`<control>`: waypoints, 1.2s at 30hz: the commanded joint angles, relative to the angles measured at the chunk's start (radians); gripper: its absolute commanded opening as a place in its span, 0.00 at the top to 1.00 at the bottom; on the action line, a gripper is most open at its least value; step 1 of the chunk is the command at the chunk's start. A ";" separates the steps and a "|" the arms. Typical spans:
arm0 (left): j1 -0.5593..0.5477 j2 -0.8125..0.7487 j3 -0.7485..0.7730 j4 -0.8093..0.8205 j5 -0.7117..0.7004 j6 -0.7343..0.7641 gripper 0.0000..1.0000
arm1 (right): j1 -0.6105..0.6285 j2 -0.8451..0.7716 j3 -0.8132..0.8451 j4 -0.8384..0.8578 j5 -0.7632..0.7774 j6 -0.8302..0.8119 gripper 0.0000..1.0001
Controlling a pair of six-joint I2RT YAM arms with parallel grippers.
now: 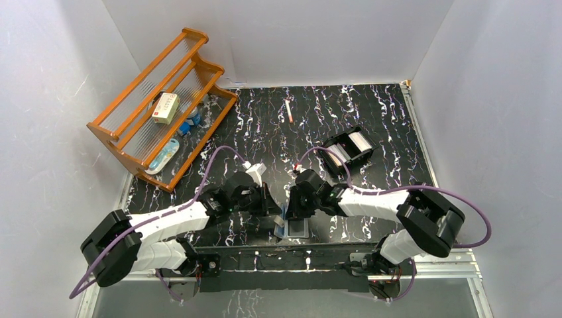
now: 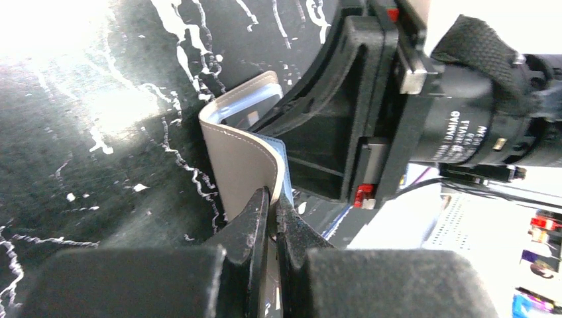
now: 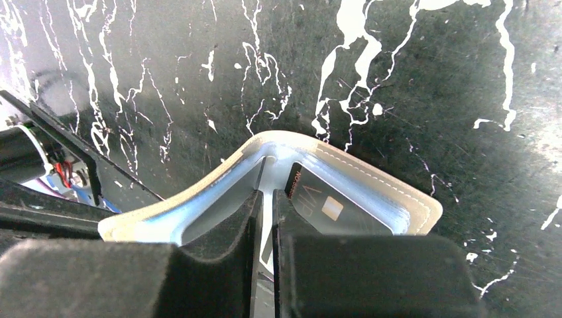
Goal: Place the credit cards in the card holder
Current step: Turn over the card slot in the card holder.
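The card holder [image 1: 292,229] stands half open on the table near the front edge, between both grippers. It is grey-beige outside [image 2: 238,156] and shiny pale blue inside [image 3: 199,205]. My left gripper [image 2: 273,195] is shut on one flap of the card holder, which it pinches by the edge. My right gripper [image 3: 266,195] is slightly open and opening, with its fingers at the holder's inner fold. A grey credit card with a gold chip [image 3: 328,211] sits in the right pocket. In the top view the left gripper [image 1: 270,208] and the right gripper [image 1: 292,204] nearly touch.
A black tray [image 1: 349,147] with white cards stands at the back right. A wooden rack [image 1: 132,136] at the back left holds a cream box [image 1: 166,107] and small items. A thin stick [image 1: 289,110] lies at the back. The table's front rail [image 1: 311,255] is just in front of the holder.
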State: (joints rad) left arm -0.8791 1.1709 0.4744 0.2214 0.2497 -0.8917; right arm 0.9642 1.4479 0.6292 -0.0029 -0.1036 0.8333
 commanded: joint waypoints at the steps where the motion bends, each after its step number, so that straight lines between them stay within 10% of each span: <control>1: 0.000 -0.023 0.147 -0.194 -0.065 0.084 1.00 | 0.005 -0.055 0.078 -0.093 0.059 -0.039 0.78; 8: 0.000 0.055 0.359 -0.501 -0.200 0.148 1.00 | 0.002 -0.216 0.118 -0.206 0.211 -0.060 0.64; 24: -0.004 0.193 0.498 -0.621 -0.239 0.118 1.00 | -0.061 -0.320 0.198 -0.319 0.416 -0.244 0.50; 36: 0.127 0.042 0.114 -0.051 0.060 -0.099 1.00 | -0.321 -0.233 0.336 -0.381 0.430 -0.537 0.44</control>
State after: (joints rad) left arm -0.8192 1.2652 0.6865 -0.0586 0.1722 -0.8867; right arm 0.7387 1.1801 0.8825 -0.3771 0.2989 0.4397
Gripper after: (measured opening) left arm 0.023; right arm 0.551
